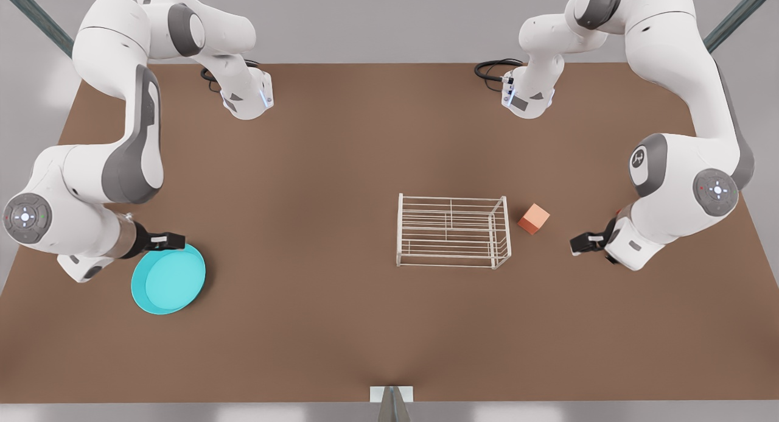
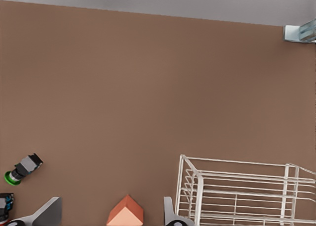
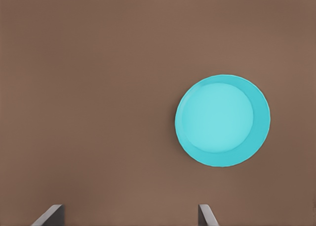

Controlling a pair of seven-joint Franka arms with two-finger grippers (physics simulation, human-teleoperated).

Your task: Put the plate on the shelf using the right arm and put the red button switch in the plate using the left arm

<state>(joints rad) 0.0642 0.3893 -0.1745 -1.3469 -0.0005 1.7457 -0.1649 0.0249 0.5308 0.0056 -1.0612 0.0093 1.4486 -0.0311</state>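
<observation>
The turquoise plate (image 1: 170,280) (image 3: 222,120) lies flat on the table at the front view's left. My right gripper (image 1: 167,241) (image 3: 129,216) hovers by its far rim, open and empty. The white wire shelf (image 1: 451,230) (image 2: 247,191) stands right of centre with nothing on it. My left gripper (image 1: 584,244) (image 2: 109,215) hangs open at the front view's right, beyond the orange-pink cube (image 1: 534,218) (image 2: 125,213). A small dark switch body (image 2: 5,206), cut by the picture's edge, sits next to the green-capped switch (image 2: 22,168); its cap colour cannot be told. A red speck (image 1: 618,212) peeks out beside the left arm.
The brown table (image 1: 341,166) spreads wide between the plate and the shelf. Both arm bases stand at the far edge. A small bracket (image 1: 391,394) sits at the near edge.
</observation>
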